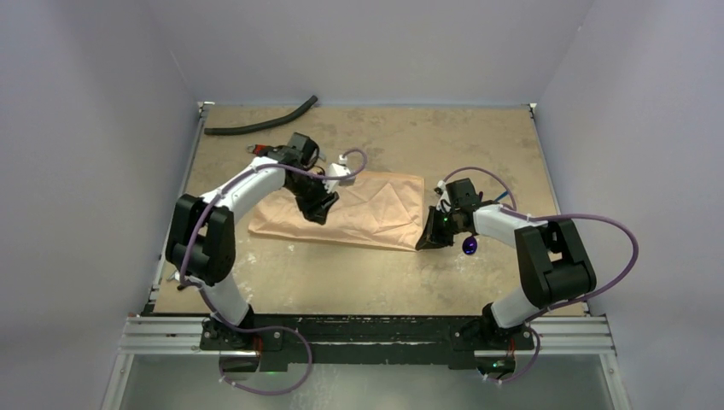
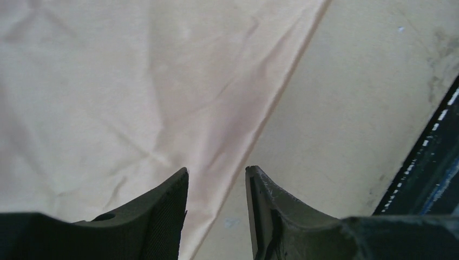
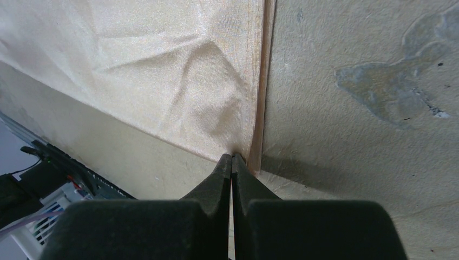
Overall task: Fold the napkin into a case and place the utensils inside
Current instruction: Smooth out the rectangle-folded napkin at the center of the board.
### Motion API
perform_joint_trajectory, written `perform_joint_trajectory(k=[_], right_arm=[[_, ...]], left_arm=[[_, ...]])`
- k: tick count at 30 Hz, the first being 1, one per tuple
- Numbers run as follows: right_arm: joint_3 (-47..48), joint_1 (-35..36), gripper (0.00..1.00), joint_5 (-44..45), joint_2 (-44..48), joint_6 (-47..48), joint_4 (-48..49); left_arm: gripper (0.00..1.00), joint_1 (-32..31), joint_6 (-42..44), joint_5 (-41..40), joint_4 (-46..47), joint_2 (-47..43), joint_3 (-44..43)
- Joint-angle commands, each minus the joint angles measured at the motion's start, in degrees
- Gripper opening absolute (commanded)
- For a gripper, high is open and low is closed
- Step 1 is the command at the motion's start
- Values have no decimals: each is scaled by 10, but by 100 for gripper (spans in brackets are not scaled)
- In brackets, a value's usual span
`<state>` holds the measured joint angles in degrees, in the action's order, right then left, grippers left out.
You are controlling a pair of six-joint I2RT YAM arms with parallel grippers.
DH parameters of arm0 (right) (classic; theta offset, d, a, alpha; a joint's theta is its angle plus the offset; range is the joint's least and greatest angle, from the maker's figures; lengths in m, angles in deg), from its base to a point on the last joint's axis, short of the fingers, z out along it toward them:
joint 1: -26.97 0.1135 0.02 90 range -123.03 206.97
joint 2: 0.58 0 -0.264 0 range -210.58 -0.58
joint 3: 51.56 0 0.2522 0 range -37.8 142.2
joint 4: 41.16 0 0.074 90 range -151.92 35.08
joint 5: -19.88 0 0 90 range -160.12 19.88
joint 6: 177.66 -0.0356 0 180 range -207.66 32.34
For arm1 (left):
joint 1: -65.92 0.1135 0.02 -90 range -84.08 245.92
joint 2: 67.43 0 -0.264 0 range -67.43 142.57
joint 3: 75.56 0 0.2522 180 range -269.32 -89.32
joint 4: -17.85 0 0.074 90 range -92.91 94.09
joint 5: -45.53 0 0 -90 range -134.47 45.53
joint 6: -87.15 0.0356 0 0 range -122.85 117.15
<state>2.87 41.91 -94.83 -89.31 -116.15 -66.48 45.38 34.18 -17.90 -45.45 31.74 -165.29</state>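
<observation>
Right gripper seen pressed together, pinching the napkin at its near right corner. Purple spoon noted just beside it on the table. Napkin laid flat mid-table, folded and creased. Left gripper held spread over its left half, nothing clasped. Black hose lying at the far edge.

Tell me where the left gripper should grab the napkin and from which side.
Probably its straight edge, from above on the table side: the napkin lies flat, so only that edge offers a lip, and the open left gripper straddles it.
</observation>
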Motion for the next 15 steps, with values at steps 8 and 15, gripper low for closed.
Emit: perform_joint_trajectory(k=[8, 15], right_arm=[[-8, -2, 0, 55, 13, 1, -20], [-9, -3, 0, 60, 11, -1, -20]], left_arm=[[34, -74, -47, 129, -9, 70, 25], [25, -100, -75, 157, 12, 103, -1]])
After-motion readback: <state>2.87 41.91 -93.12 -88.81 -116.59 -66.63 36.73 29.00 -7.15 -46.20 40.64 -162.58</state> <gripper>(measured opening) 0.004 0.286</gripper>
